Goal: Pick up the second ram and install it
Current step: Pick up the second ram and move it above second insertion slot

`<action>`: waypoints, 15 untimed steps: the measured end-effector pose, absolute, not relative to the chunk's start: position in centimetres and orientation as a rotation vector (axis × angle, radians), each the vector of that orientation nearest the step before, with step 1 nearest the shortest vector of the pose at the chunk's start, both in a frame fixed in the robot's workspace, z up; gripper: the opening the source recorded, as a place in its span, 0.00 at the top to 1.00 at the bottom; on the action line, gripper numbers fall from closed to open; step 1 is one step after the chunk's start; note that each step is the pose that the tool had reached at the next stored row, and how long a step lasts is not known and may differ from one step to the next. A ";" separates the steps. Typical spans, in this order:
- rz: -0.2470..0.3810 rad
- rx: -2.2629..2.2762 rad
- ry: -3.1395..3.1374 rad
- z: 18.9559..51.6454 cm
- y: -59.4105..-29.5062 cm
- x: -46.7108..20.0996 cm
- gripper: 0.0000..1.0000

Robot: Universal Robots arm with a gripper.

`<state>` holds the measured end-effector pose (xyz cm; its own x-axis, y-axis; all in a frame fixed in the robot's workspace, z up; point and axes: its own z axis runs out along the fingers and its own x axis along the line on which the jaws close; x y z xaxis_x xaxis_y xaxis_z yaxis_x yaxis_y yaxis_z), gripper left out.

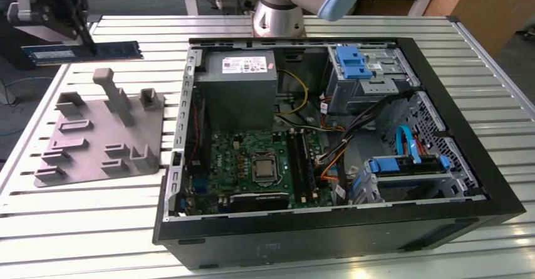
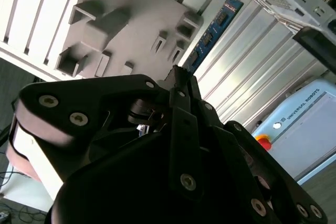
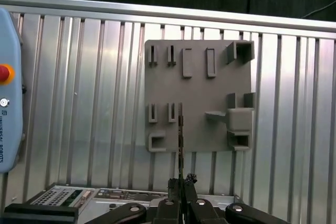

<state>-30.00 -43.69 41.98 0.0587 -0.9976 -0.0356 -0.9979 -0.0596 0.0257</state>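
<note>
Computer case (image 1: 334, 229): nearest in the exterior view, lying open side up on the slatted tabletop (image 1: 84, 229); green motherboard (image 1: 242, 160) on its floor, blue drive brackets (image 1: 351, 63) toward the exterior view's right.
Fixture plate (image 1: 92, 147): grey, with raised holders, flat on the tabletop just beside the case on the exterior view's left.
Tool (image 1: 82, 42): at the far corner on the exterior view's left, beyond the plate and well apart from the case, fingers pinched on the second ram (image 1: 113, 51).
Ram, exterior view: bluish board with dark chips, held level, its free ends pointing toward the exterior view's left and right.
Tool, second wrist view (image 2: 181, 74): black links narrow to fingertips clamped near the middle of the ram (image 2: 209, 36), which reaches out over the slats beside the plate (image 2: 131, 19).
Teach pendant (image 2: 310, 124): pale blue, red button, on the tabletop.
Ram, first wrist view (image 3: 181, 140): edge-on, a thin dark line rising from the fingertips (image 3: 181, 179) across the plate (image 3: 210, 93); case corner (image 3: 68, 198) close by.
</note>
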 end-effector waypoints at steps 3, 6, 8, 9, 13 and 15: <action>0.069 -2.282 2.150 41.9 -43.7 -28.2 0.86; 0.070 -2.282 2.151 41.9 -43.7 -26.8 0.86; 0.073 -2.283 2.152 41.7 -43.7 -25.9 0.86; 0.074 -2.284 2.153 41.5 -43.7 -25.5 0.86; 0.074 -2.284 2.152 40.8 -43.7 -23.6 0.86; 0.074 -2.284 2.153 40.4 -43.7 -22.7 0.86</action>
